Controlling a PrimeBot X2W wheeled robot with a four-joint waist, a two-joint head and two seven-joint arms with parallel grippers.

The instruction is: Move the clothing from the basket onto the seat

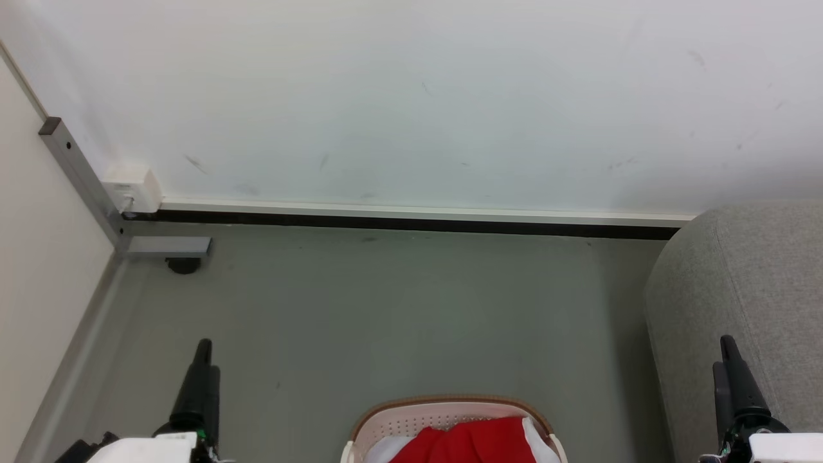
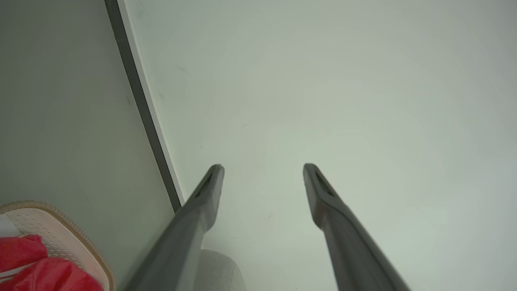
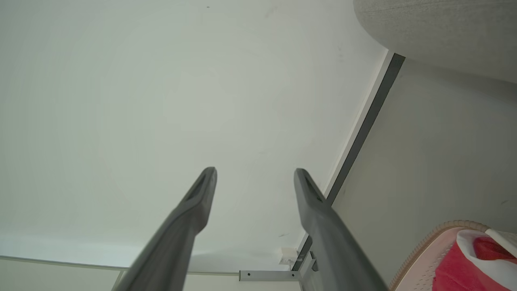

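**Both grippers spread and empty**

My left gripper [image 2: 262,167] and right gripper [image 3: 254,171] hang with their long dark fingers apart, holding nothing. Between them, low in the head view, sits the cream perforated basket [image 1: 450,405] with its brown rim band, the soft red and white clothing [image 1: 469,444] crumpled inside. The rounded, woven grey seat [image 1: 739,276] stands at my right, near the basket. Smooth grey floor [image 1: 386,308] lies open up to the dark baseboard [image 1: 411,224]

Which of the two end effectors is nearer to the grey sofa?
The right end effector, with long dark fingers, right beside the large light-grey woven-fabric sofa. The left end effector is over the bare grey floor, on the opposite side.
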